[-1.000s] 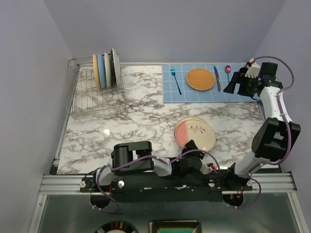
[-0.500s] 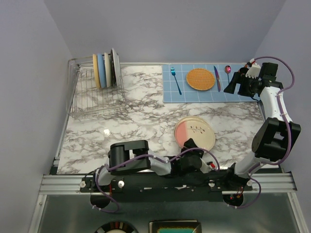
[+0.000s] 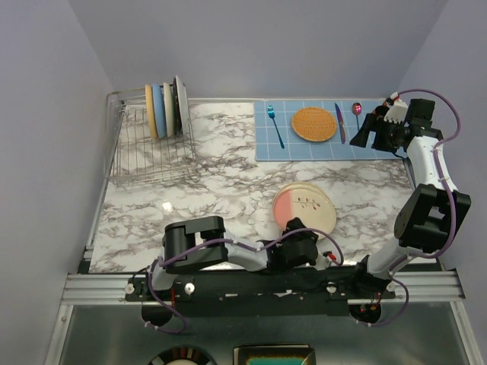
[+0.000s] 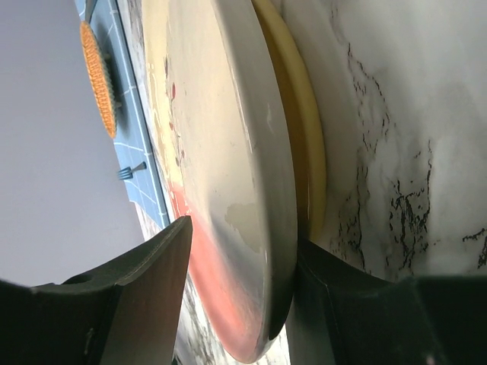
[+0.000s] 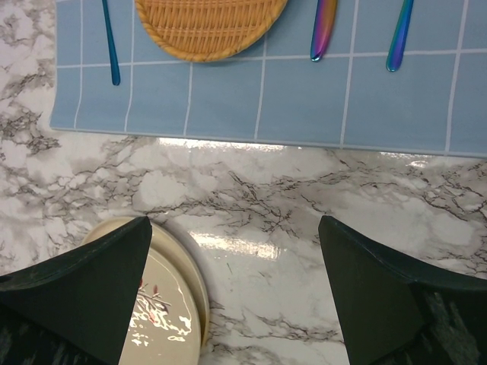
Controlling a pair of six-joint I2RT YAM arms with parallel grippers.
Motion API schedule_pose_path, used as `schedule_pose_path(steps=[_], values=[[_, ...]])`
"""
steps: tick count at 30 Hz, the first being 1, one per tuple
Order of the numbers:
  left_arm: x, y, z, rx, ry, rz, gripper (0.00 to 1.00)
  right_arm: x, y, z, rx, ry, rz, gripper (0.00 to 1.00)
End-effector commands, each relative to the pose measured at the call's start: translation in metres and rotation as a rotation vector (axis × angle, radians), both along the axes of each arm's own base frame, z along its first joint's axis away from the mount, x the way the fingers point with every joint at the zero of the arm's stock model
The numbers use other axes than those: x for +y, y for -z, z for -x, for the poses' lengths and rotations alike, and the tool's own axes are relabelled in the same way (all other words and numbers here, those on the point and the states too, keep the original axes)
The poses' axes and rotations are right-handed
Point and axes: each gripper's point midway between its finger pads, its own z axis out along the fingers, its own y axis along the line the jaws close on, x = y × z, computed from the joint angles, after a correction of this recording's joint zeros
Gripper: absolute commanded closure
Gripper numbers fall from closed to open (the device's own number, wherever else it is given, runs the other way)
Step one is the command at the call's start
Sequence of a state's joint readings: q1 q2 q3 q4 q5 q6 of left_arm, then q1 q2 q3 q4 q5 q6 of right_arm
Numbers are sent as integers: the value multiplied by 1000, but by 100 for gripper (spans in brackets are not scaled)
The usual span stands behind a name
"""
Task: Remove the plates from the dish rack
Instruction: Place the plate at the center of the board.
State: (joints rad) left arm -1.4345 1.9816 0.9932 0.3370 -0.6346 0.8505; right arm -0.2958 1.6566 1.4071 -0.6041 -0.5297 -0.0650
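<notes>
The half pink, half cream plate lies flat on the marble table, on top of a plain cream plate. My left gripper is at its near rim. In the left wrist view the rim runs between the open jaws of the left gripper: one finger stands off the top face, the other is under the top plate only. The dish rack stands at the back left with several plates upright in its slots. My right gripper hangs open and empty over the mat's right end, with the stacked plates nearer the front.
A blue grid mat at the back right carries an orange woven disc, a fork, a knife and a spoon. Walls close in on the left, back and right of the table.
The left jaws have opened wider round the plate's rim, and the left arm's elbow has swung a little left. The plate and the right arm have not moved.
</notes>
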Motion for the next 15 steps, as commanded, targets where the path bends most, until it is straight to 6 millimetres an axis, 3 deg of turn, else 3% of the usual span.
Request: schedule_pose_path(steps=[1, 15], values=[[-7, -9, 4, 65, 28, 20, 43, 1, -7, 2, -32, -17, -2, 0], [-11, -29, -4, 63, 31, 38, 43, 2, -5, 3, -29, -21, -5, 0]])
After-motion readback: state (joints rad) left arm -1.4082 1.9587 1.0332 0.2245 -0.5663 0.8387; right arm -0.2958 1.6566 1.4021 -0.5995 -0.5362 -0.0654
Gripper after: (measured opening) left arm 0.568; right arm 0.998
